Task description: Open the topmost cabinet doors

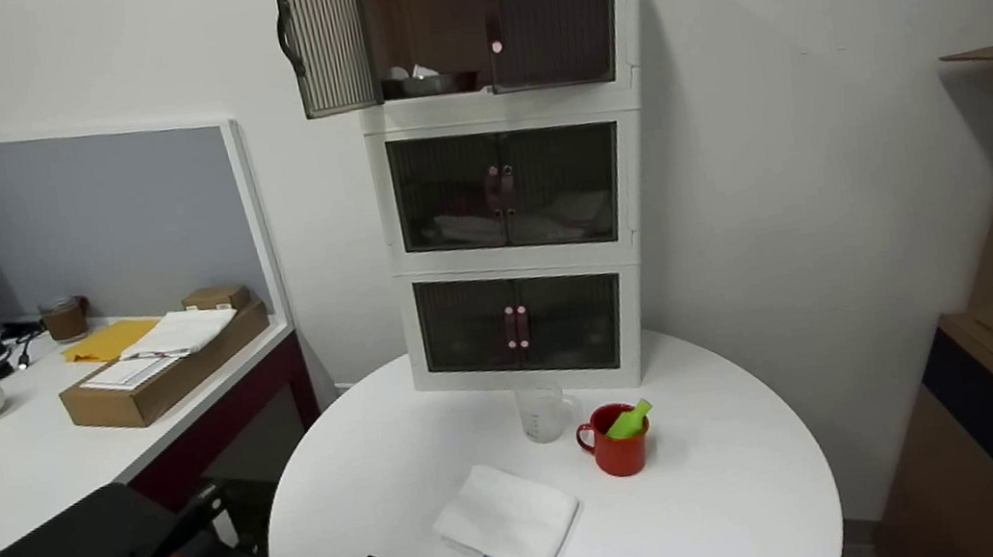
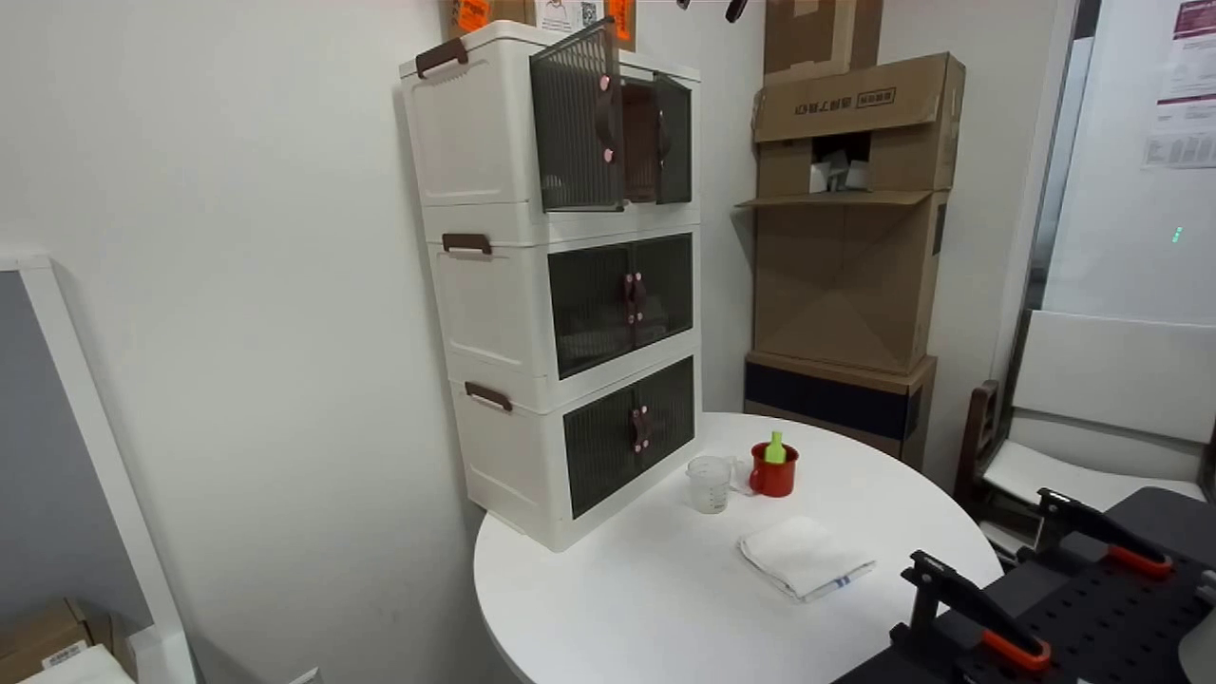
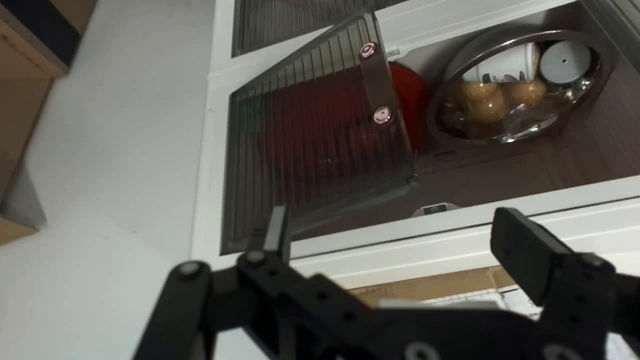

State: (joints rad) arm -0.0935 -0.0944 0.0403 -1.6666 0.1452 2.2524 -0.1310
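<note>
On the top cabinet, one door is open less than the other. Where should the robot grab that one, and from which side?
Probably by its dark handle, from the front, fingers on either side. The handle is a narrow upright strip near the free edge of the less-open door, and that edge stands out from the cabinet, so pulling there should swing it.

Gripper (image 3: 392,227): cropped below in my wrist view
Red thing (image 3: 412,102): partly behind a door (image 3: 325,135); I can't name it
Box (image 2: 516,10): cropped in an exterior view
</note>
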